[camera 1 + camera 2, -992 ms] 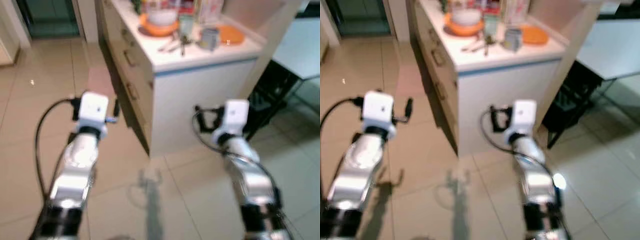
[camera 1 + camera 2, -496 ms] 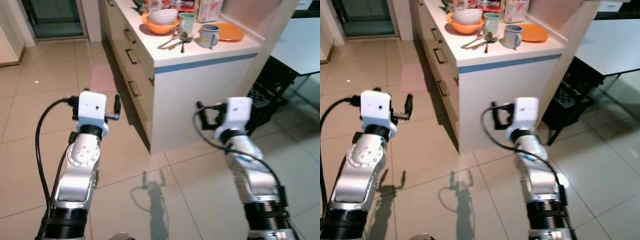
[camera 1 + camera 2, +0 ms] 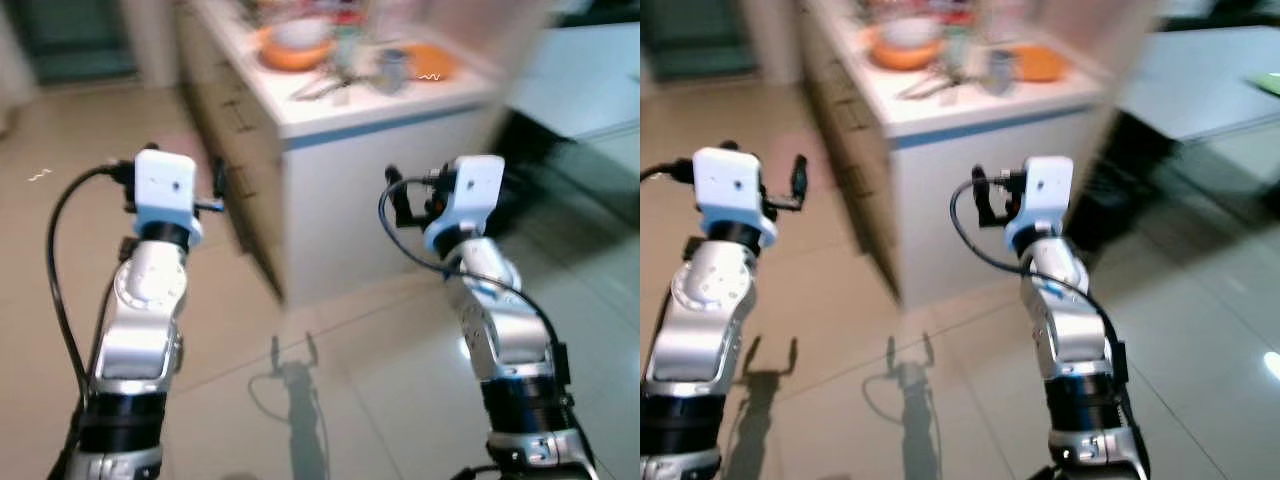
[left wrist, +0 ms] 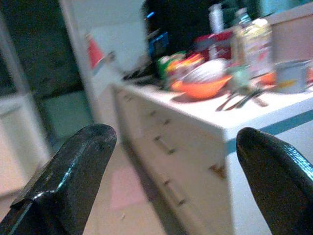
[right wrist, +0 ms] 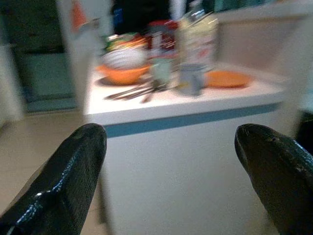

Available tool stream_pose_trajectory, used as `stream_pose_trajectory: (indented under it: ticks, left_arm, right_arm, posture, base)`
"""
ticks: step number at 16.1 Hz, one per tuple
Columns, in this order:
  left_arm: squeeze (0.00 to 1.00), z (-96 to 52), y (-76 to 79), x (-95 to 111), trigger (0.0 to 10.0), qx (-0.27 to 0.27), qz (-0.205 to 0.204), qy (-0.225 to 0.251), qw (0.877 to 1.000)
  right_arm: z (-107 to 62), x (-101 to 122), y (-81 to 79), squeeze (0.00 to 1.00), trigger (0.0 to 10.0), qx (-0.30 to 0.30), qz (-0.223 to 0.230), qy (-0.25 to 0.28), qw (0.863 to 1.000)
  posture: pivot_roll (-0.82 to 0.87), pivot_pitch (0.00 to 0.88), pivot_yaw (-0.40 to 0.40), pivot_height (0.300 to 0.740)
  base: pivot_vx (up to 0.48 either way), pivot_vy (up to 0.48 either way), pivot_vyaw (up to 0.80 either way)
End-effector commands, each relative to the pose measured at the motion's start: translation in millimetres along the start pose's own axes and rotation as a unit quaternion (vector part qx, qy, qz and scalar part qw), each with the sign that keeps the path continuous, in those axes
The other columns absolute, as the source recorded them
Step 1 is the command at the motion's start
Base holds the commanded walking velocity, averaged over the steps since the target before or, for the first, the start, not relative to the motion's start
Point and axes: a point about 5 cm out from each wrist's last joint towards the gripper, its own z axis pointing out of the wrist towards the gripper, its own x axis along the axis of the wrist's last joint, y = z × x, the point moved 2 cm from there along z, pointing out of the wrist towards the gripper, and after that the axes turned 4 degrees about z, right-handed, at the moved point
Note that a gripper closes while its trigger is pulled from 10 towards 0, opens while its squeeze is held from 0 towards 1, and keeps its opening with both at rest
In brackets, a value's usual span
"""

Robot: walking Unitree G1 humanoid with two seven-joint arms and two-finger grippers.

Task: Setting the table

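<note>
- You have both arms raised over the tiled floor (image 3: pixel 360 400), short of the white counter (image 3: pixel 380 190) that stands ahead of you.
- Your left gripper (image 4: pixel 171 161) is held up beside the counter's drawer side; its fingers (image 4: pixel 73 171) are spread wide with nothing between them.
- Your right gripper (image 5: pixel 171 161) faces the counter's end panel with the blue stripe; its fingers (image 5: pixel 68 171) are also wide apart and hold nothing.
- On the counter top sits an orange bowl (image 5: pixel 122 73) with a white bowl (image 5: pixel 122 58) nested in it.
- Just beside the bowls lie some spoons (image 5: pixel 134 90), spread toward the counter's edge.
- A pale green cup (image 5: pixel 160 71) and a grey mug (image 5: pixel 191 77) stand close together next to the spoons.
- An orange plate (image 5: pixel 227 78) lies flat beyond the mug, near the back wall.
- Behind these stand a carton (image 5: pixel 198 41) and a red-lidded jar (image 5: pixel 161 32); blur hides their details.
- To your right there is a pale table (image 3: pixel 1210 90) with a dark chair (image 3: pixel 1120 190) under it.
- The head views are blurred.
</note>
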Motion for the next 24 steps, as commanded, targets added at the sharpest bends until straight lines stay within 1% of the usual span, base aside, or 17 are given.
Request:
stream_pose_trajectory:
  ticks: [1,3,6,7,8,10,14,15,20,24]
  left_arm:
    - [0.0,3.1,2.6,8,10.0,-0.004,-0.001,0.012,1.0]
    - [0.0,2.5,0.4,6,10.0,-0.003,0.006,0.008,1.0]
    - [0.0,4.1,-4.1,8,10.0,0.0,0.01,0.01,1.0]
    - [0.0,4.6,-4.5,9,10.0,0.002,0.01,0.01,1.0]
    - [0.0,4.4,-5.6,10,10.0,0.005,0.01,0.011,1.0]
    - [0.0,4.7,-5.6,11,10.0,0.005,0.01,0.012,1.0]
    - [0.0,6.8,-7.2,12,10.0,0.006,0.011,0.014,1.0]
    - [0.0,7.3,-7.3,12,10.0,0.006,0.011,0.014,1.0]
    - [0.0,8.7,-7.5,14,10.0,0.0,0.015,0.018,1.0]
    - [0.0,9.3,-7.4,15,10.0,-0.003,0.017,0.019,1.0]
  right_arm:
    - [2.2,9,5.0,0.0,10.0,-0.011,-0.009,0.013,1.0]
    - [6.6,21,4.4,0.0,10.0,-0.01,-0.015,0.028,0.999]
    - [10.4,27,3.3,0.0,10.0,-0.002,-0.019,0.033,0.999]
    - [10.3,27,3.1,0.0,10.0,-0.001,-0.021,0.032,0.999]
    - [9.9,26,0.4,0.0,10.0,0.01,-0.034,0.029,0.999]
    - [11.0,25,-0.5,0.0,10.0,0.012,-0.037,0.027,0.999]
    - [12.8,25,-2.0,0.0,10.0,0.015,-0.039,0.027,0.999]
    - [12.9,25,-1.7,0.0,10.0,0.014,-0.038,0.028,0.999]
    - [11.6,21,-0.5,0.0,10.0,0.009,-0.024,0.025,0.999]
    - [10.5,19,-0.8,0.0,10.0,0.008,-0.022,0.023,0.999]
  posture:
    - [0.12,0.0,-0.061,0.74]
    - [0.12,0.0,-0.068,0.74]
    - [0.11,0.0,-0.076,0.74]
    - [0.11,0.0,-0.076,0.74]
    - [0.11,0.0,-0.077,0.74]
    - [0.11,0.0,-0.079,0.74]
    - [0.11,0.0,-0.079,0.74]
    - [0.11,0.0,-0.079,0.74]
    - [0.12,0.0,-0.073,0.74]
    - [0.12,0.0,-0.069,0.74]
  base:
    - [0.27,0.0,0.0]
    - [0.266,0.0,0.0]
    - [0.273,0.0,0.0]
    - [0.274,0.0,0.0]
    - [0.285,0.0,0.0]
    - [0.293,0.0,0.0]
    - [0.296,0.0,0.55]
    - [0.3,0.0,0.6]
    - [0.308,0.0,0.0]
    - [0.316,0.0,0.0]
